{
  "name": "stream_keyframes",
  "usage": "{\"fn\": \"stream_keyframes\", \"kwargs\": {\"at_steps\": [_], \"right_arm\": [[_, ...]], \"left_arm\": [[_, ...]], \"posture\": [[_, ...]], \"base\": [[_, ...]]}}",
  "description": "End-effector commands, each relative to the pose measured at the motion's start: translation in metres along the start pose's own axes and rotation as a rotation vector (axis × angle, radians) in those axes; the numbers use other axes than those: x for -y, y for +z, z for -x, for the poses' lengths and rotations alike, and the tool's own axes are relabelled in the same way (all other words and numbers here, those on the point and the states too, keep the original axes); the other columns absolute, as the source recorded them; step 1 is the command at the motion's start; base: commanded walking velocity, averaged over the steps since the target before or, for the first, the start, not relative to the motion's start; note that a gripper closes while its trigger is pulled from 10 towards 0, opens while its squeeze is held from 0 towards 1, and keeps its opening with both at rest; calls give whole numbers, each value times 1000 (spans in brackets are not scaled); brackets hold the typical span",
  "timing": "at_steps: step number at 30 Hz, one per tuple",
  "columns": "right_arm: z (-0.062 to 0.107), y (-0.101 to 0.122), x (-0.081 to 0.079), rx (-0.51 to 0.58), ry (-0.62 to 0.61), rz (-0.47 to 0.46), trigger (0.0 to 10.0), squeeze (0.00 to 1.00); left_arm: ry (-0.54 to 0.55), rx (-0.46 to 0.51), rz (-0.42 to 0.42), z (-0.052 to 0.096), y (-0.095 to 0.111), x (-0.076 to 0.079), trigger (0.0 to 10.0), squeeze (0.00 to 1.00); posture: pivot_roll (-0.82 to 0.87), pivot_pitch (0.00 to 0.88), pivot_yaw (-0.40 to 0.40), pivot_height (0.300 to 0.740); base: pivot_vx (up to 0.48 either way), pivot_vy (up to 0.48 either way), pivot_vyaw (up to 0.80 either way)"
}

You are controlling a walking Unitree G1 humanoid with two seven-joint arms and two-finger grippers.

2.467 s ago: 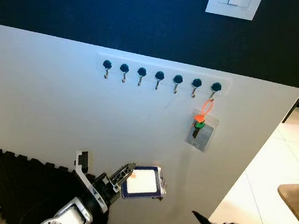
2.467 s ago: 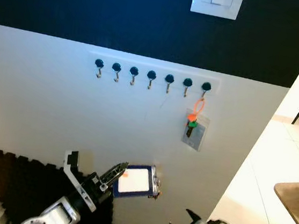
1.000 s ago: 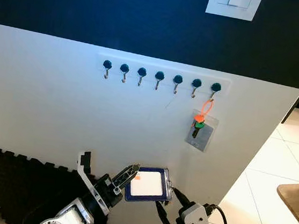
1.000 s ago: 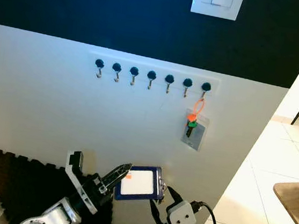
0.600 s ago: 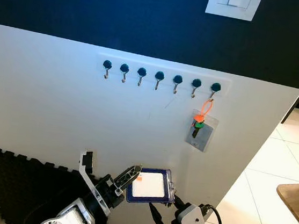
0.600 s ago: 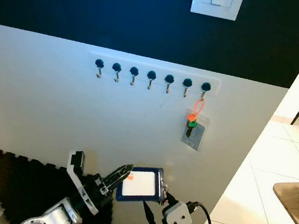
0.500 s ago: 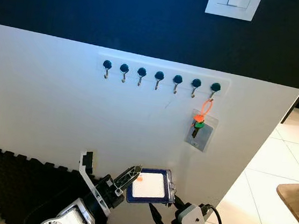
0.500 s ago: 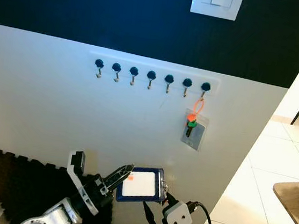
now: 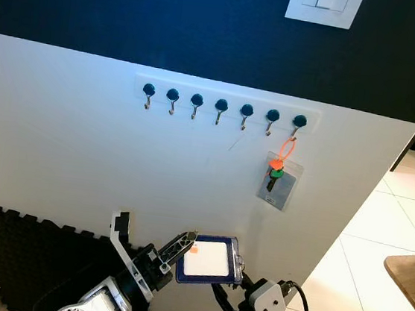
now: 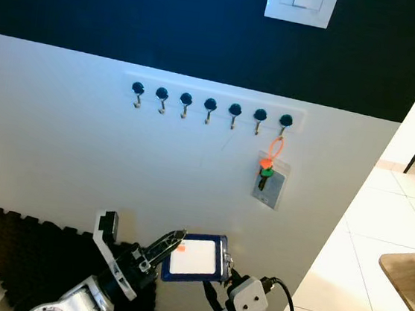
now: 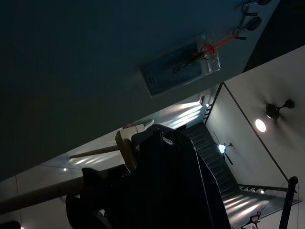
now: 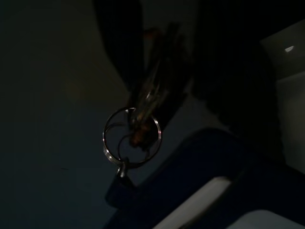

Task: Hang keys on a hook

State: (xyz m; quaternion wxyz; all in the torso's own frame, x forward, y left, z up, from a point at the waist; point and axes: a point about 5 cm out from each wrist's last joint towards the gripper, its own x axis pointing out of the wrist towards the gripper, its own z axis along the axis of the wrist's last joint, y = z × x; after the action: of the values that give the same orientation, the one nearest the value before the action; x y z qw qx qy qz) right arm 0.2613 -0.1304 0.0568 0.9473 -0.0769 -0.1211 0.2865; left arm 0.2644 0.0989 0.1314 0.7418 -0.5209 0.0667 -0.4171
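Observation:
My left gripper (image 9: 186, 240) is low in front of the white wall, shut on a blue-framed card holder (image 9: 209, 259) held with its white face toward me. A metal key ring (image 12: 132, 141) with keys hangs from the holder's right end, close before the right wrist camera. My right gripper (image 9: 229, 305) sits just under and right of the holder, reaching up at that ring. A row of small hooks with dark knobs (image 9: 220, 106) runs along the wall above. The rightmost hook (image 9: 299, 122) carries an orange loop with a green-headed key and a clear pouch (image 9: 279, 182).
A white light switch (image 9: 324, 4) sits on the dark upper wall. A black foam mat (image 9: 24, 255) lies at the lower left. Pale tiled floor (image 9: 396, 214) and a wooden table corner (image 9: 413, 275) lie to the right, past the wall's end.
My right gripper has come up from the bottom right to just beneath the card holder's key end. My left gripper has moved the holder slightly to the right.

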Motion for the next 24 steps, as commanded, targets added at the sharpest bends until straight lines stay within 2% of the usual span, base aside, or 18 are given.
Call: {"fn": "stream_keyframes", "kwargs": {"at_steps": [1,2,13,14,15,16,17,18,24], "right_arm": [[3,-5,0,-27,-10,-30,0,0],[3,-5,0,-30,-9,-23,10000,0],[3,-6,-1,-34,-2,-13,9882,0],[3,-6,-1,-33,-1,-14,1412,0],[3,-6,-1,-32,-1,-14,1961,0],[3,-6,-1,-34,-2,-10,3529,0],[3,-6,0,-38,-3,-2,8510,0],[3,-6,0,-40,-3,2,10000,0],[3,-6,0,-43,-6,8,10000,0]], "left_arm": [[-25,-15,1,-1,-4,4,10000,0],[-25,-17,1,-2,-4,4,10000,0],[-25,-25,-4,-3,-6,3,10000,0],[-25,-26,-5,-3,-6,3,10000,0],[-24,-26,-7,-3,-6,3,10000,0],[-24,-26,-7,-3,-6,3,10000,0],[-25,-26,-8,-3,-6,3,10000,0],[-24,-26,-8,-3,-6,3,10000,0],[-22,-26,-9,-3,-6,3,10000,0]], "posture": [[51,82,-53,740],[52,80,-52,740],[51,72,-52,740],[51,72,-53,740],[51,71,-53,740],[51,71,-53,740],[51,71,-53,740],[51,71,-53,740],[51,74,-53,740]], "base": [[0,0,0],[0,0,0],[0,0,0],[0,0,0],[0,0,0],[0,0,0],[0,0,0],[0,0,0],[0,0,0]]}}
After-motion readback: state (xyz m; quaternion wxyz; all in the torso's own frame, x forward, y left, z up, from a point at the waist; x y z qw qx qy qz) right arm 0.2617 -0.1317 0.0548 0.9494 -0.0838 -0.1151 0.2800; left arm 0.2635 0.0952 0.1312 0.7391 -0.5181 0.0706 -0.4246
